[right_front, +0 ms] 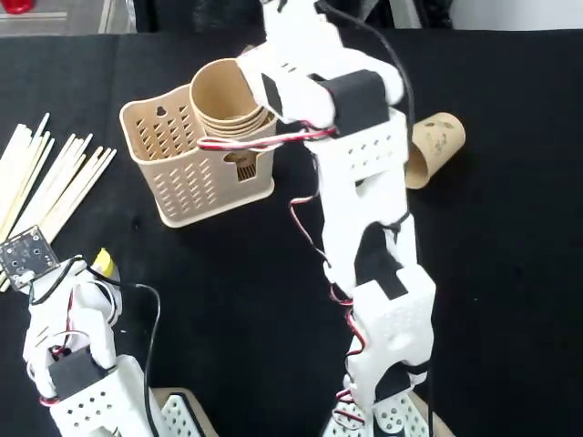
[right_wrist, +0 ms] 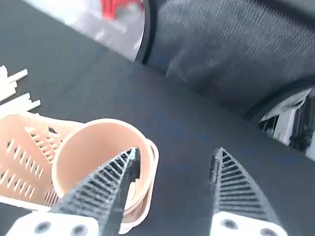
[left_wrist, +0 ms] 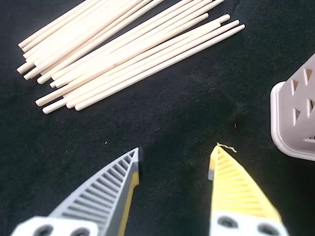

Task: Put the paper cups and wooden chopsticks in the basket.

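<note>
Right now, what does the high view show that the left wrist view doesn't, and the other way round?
High view: a stack of paper cups standing in the basket, and another paper cup lying on its side beside the right arm. Left wrist view: the left hand, one finger grey and one yellow, spread apart over the black table. Both: the wooden chopsticks lying loose, and the basket.

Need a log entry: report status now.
Left claw open, empty, near chopsticks. Right claw open above basket. Cup stack in basket; one cup lying on table, chopsticks loose. Right arm over basket mouth.
</note>
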You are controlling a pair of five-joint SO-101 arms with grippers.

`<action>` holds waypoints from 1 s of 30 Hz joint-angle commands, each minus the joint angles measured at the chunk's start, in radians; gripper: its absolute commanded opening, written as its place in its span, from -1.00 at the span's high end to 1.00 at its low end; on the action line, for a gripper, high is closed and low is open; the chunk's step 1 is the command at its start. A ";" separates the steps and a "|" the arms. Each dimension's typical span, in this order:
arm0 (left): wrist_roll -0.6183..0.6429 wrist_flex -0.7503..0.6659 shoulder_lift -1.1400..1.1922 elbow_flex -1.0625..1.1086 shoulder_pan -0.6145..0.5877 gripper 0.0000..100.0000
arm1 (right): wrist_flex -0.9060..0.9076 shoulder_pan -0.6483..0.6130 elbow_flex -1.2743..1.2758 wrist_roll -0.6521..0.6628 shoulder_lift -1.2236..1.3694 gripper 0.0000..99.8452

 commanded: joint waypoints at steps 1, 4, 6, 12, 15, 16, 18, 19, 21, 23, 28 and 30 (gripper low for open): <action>-0.006 -0.020 -0.008 -0.004 0.012 0.54 | 0.083 0.060 -0.127 0.063 -0.038 0.51; -0.006 -0.020 -0.008 -0.004 0.012 0.54 | 0.176 0.135 -0.137 0.229 -0.038 0.51; -0.006 -0.020 -0.008 -0.004 0.012 0.54 | 0.176 0.212 -0.074 0.331 -0.041 0.51; -0.006 -0.020 -0.008 -0.004 0.012 0.54 | 0.176 0.430 0.168 0.555 -0.044 0.50; -0.006 -0.020 -0.008 -0.004 0.012 0.54 | 0.175 0.512 0.272 0.666 -0.044 0.42; -0.006 -0.020 -0.008 -0.004 0.012 0.54 | 0.172 0.534 0.311 0.703 -0.044 0.38; -0.006 -0.020 -0.008 -0.004 0.012 0.54 | 0.170 0.563 0.372 0.766 -0.044 0.30; -0.006 -0.020 -0.008 -0.004 0.012 0.54 | 0.164 0.575 0.400 0.790 -0.044 0.27; -0.006 -0.020 -0.008 -0.004 0.012 0.54 | 0.137 0.595 0.446 0.812 -0.044 0.25; -0.006 -0.020 -0.008 -0.004 0.012 0.54 | 0.124 0.608 0.475 0.816 -0.045 0.25; -0.006 -0.020 -0.008 -0.004 0.012 0.54 | 0.135 0.626 0.595 0.853 -0.119 0.25; -0.006 -0.020 -0.008 -0.004 0.012 0.54 | 0.117 0.624 0.710 0.875 -0.189 0.25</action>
